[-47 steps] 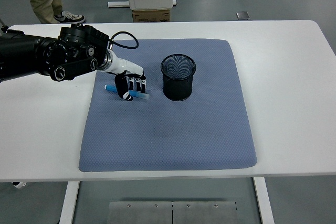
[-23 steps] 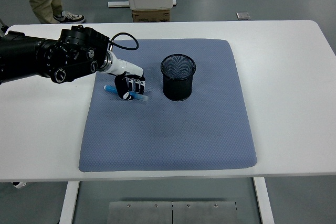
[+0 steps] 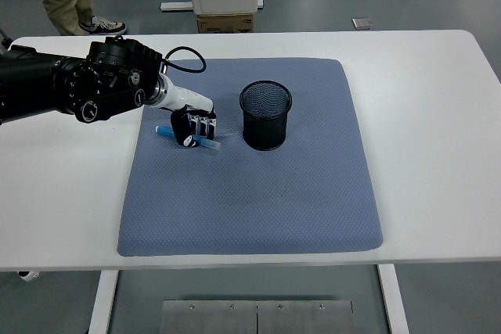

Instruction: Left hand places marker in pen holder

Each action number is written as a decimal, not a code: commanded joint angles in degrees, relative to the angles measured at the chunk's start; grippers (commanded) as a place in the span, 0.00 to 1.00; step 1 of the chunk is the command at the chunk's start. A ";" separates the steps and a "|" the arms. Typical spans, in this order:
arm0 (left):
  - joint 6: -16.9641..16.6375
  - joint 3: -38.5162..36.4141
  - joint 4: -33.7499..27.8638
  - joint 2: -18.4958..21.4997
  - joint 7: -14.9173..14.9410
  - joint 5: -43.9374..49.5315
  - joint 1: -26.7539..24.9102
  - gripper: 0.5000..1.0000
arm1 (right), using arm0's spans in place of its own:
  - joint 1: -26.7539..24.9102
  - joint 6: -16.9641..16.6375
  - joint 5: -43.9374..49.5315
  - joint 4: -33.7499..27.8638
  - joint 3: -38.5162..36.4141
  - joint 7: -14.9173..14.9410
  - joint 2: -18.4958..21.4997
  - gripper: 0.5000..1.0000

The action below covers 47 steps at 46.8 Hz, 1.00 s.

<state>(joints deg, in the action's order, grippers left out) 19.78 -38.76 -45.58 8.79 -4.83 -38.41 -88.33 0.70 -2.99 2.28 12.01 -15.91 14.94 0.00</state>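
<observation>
Since one second ago almost nothing moves: the left hand [image 3: 194, 127] stays in place, and the blue marker [image 3: 188, 137] stays with it, so no lift shows yet.

At the far left, the black left arm [image 3: 70, 87] comes in over the white table [image 3: 438, 115] and reaches onto the blue-grey mat [image 3: 250, 201]. Its hand is curled down around the middle of the marker, with the fingers [image 3: 205, 123] closed over the barrel. The marker lies nearly flat, one blue end showing to the left of the hand and the paler end to the right, pointing toward the holder. From this high view I cannot say for sure if it is already free from the mat or still touching it.

To the right of the hand, near but apart, the black mesh pen holder [image 3: 266, 115] stands upright on the mat, its mouth open.

I judge the marker to be light, stiff and smooth plastic, so it can roll or slip between the fingers. A hold at the middle is good for balance, but the marker must be tipped upright before it enters the mouth. The mesh holder looks light too, and a push at its rim could move it.

The right arm is not visible.
</observation>
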 commanded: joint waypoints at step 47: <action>0.09 0.18 0.40 0.00 -0.09 -0.09 -0.53 0.27 | 0.00 0.00 0.00 -0.06 0.00 0.00 0.00 1.00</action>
<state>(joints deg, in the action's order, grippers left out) 19.88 -38.58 -45.18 8.79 -4.92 -38.50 -88.86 0.70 -2.99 2.29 11.99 -15.91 14.94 0.00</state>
